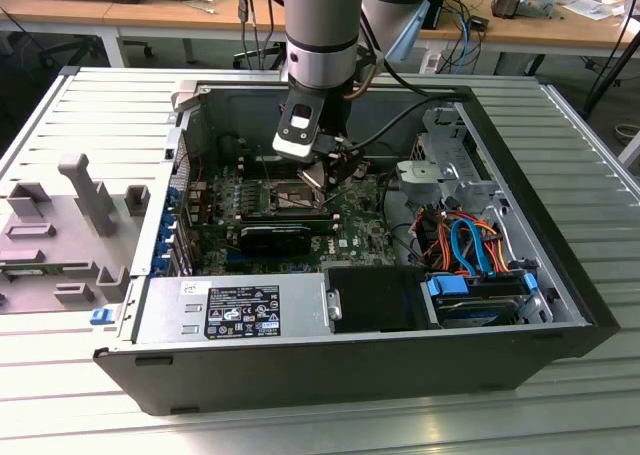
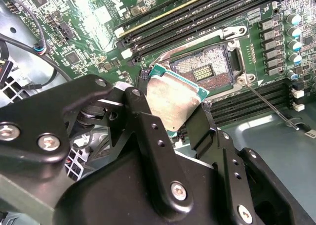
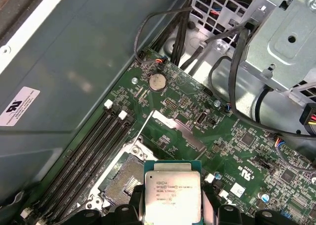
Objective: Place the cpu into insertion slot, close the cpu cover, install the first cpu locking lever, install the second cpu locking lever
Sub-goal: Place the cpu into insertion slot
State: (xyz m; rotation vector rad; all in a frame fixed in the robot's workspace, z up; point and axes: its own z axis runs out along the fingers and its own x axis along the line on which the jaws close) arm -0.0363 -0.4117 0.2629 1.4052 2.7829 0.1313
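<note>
I have the end effector [image 2: 172, 108] closed on the cpu [image 2: 170, 99], a small flat square chip with a dull, brushed silver-grey lid and a thin green edge. Its matt black metal fingers [image 2: 144, 102] clamp two opposite sides of the chip. The chip hangs tilted just above and slightly to one side of the insertion slot [image 2: 205, 69], and I see no contact between them.

By my reading none of the four steps is finished. The chip is unseated. The slot is a square socket with a dark brownish, finely grained contact field inside a shiny silvery frame, and it lies bare and open.

In the first wrist view the cpu cover [image 3: 180, 132], a thin silvery stamped plate, stands swung up at the far edge of the slot, so closing it is yet to be done. A thin bright wire lever [image 2: 269, 105] slants away from one corner of the slot. It looks unlatched to me, and I cannot make out the second lever.

Long black ribbed memory slots [image 3: 84, 156] run beside the slot on the glossy green motherboard [image 3: 237, 156]. The board sits inside a grey sheet-metal computer case [image 1: 250, 315] on the ribbed metal desk [image 1: 90, 105].
</note>
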